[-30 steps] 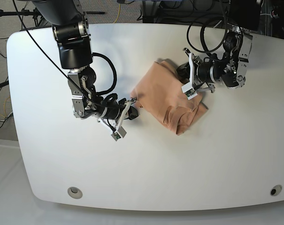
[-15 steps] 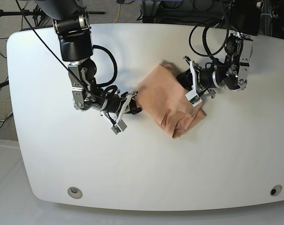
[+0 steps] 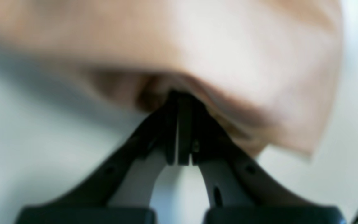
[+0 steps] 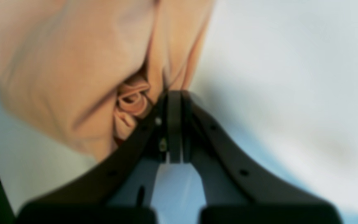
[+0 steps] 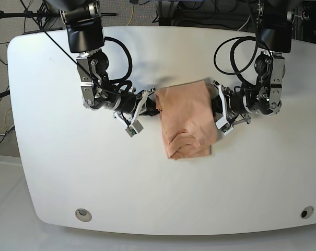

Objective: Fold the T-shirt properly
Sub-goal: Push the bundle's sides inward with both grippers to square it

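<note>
The peach T-shirt (image 5: 186, 120) hangs folded between my two grippers near the middle of the white table (image 5: 147, 193), its lower end bunched in wrinkles. My right gripper (image 5: 153, 103) is shut on its top left corner; in the right wrist view the shut jaws pinch bunched cloth (image 4: 132, 99). My left gripper (image 5: 214, 104) is shut on the top right corner; in the left wrist view the cloth (image 3: 197, 46) drapes over the shut fingers (image 3: 179, 124). The printed graphic is hidden.
Both arms reach in from the table's far side, cables looping above them. Two small round fittings (image 5: 83, 214) sit near the front edge. Cables and stands lie beyond the far edge.
Both grippers have swung the shirt round from a diagonal to a level hold. The right gripper moved toward the far edge, the left gripper down, and the shirt now hangs toward the front edge.
</note>
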Robot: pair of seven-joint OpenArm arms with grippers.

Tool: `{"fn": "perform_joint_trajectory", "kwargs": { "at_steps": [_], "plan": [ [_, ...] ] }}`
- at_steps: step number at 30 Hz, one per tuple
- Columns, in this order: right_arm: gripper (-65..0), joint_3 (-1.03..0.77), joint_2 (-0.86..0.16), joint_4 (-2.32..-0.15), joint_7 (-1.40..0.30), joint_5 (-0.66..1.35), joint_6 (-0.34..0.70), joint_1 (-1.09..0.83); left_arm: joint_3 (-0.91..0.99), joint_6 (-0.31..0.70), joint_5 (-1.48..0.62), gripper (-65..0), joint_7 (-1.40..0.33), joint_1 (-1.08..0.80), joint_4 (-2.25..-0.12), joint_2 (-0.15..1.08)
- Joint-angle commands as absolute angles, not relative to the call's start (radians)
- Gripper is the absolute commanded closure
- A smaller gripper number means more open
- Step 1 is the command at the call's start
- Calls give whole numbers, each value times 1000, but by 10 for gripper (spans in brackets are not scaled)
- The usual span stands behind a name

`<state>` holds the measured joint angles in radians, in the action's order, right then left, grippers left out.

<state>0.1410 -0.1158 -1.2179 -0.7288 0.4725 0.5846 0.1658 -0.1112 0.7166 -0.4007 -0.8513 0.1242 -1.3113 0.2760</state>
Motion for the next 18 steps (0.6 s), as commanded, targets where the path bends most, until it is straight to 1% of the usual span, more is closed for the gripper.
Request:
{"fn": "perform_joint_trajectory", "kwargs": {
  "at_steps": [1,12,18],
  "plan": [
    [0,142,-120,-1259,-812,430,578,154,-107,698,-335,-3,-917,147,-1308,292],
    [0,134,-116,-1303,-834,430,573,145,-79,698,-334,-3,-921,183,-1314,291],
    [0,70,-119,-1308,-837,430,573,165,-30,698,-334,-3,-923,183,-1316,291]
  ]
}}
